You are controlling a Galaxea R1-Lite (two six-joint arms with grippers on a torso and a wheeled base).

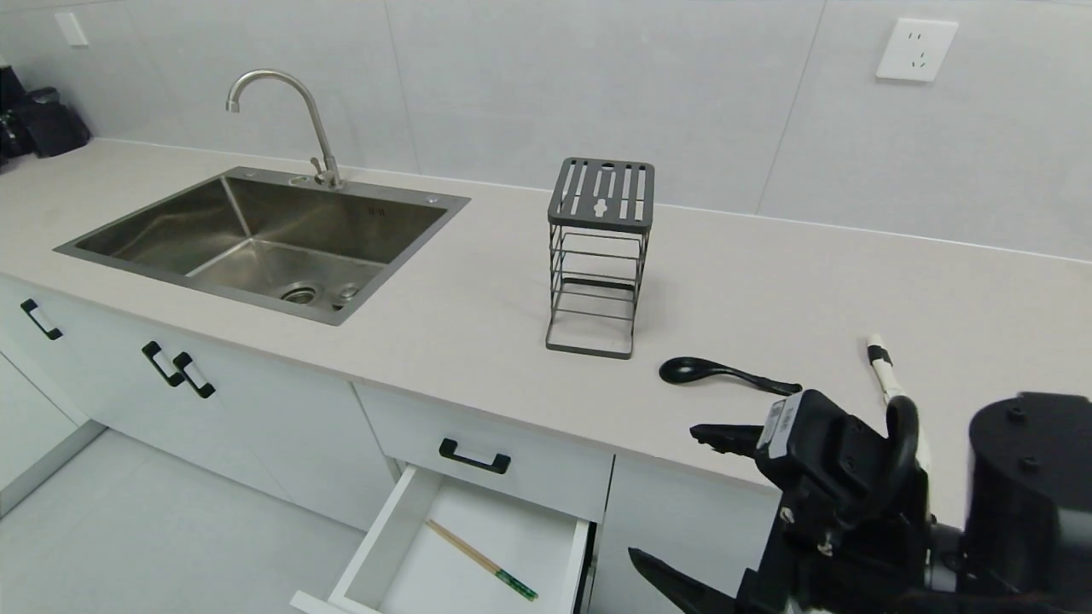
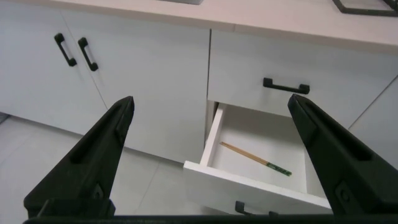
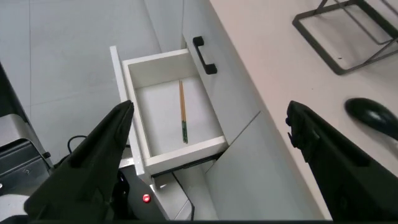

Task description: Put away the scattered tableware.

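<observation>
I have the right claw (image 1: 662, 492) hanging off the front edge of the counter (image 1: 768, 281), over the floor beside the open drawer (image 1: 386, 530), and its two fingers are spread wide with nothing between them. The left claw (image 2: 210, 102) sits low in front of the cabinets, facing that same drawer, likewise released and empty. Inside the drawer I see a pair of wooden chopsticks with green tips (image 1: 482, 560) lying diagonally on the white bottom. On the counter, a black spoon (image 1: 725, 373) lies flat near the front edge, bowl toward the wire rack (image 1: 601, 192) and handle toward my right arm. A white stick-like utensil with a black band (image 1: 883, 371) lies farther right on the counter, apart from the spoon; its near end is hidden behind the right arm, so I cannot tell what kind of piece it is. The rack stands upright just behind the spoon. Well to the left are the steel sink (image 1: 341, 222) and its curved faucet (image 1: 313, 121).
</observation>
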